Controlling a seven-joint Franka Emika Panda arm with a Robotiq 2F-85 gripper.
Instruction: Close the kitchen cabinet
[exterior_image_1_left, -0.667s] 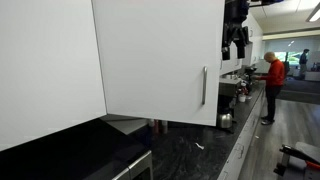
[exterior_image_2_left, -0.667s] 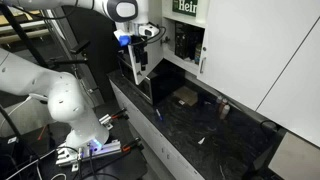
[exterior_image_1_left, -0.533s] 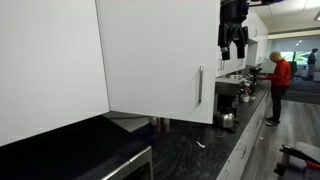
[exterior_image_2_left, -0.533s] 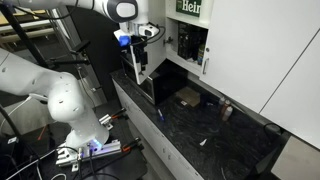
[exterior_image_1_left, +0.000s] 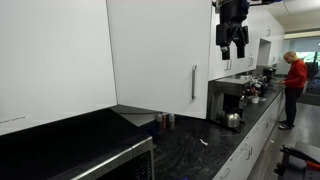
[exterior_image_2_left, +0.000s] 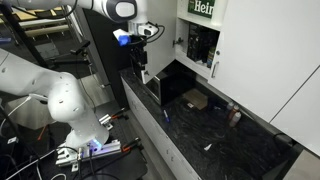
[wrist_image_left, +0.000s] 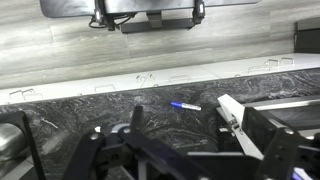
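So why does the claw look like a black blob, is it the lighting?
Mostly not: the gripper itself is black, and in an exterior view it stands out against the bright white behind it, next to the evenly lit kitchen cabinet. In the wrist view it sits close to the lens, dark and soft-edged.

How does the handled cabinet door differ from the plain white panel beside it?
The cabinet door carries a silver bar handle; the plain panel has none. The door stands open, baring a dark interior; the panel shows no opening. Both are flat and white.
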